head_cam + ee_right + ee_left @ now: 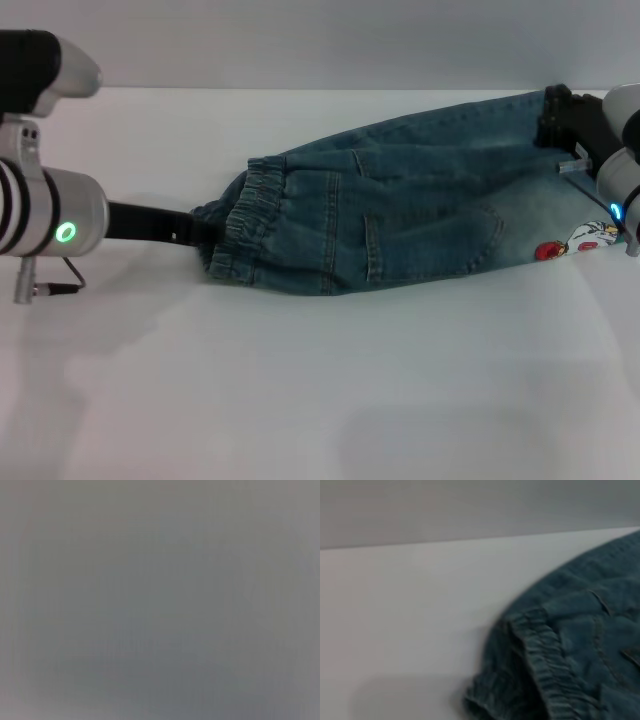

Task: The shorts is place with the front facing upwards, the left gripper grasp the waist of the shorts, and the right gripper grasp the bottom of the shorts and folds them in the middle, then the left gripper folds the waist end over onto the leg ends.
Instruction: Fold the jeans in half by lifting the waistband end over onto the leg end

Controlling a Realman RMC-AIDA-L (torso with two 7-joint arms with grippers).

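Note:
Blue denim shorts [420,210] lie across the white table. The waist of the shorts [245,225], a ruffled elastic band, points to the left. My left gripper [203,236] reaches in low from the left, its black fingers part open at the bunched waist. The left wrist view shows that band [545,670] close up, without my fingers. The bottom of the shorts [570,160] is at the far right, with a red and white patch [575,243] by the hem. My right gripper [553,118] is closing on the far corner of the leg ends. The right wrist view is blank grey.
The white table [300,400] stretches bare toward me and to the left. Its far edge meets a grey wall [300,40] just behind the shorts.

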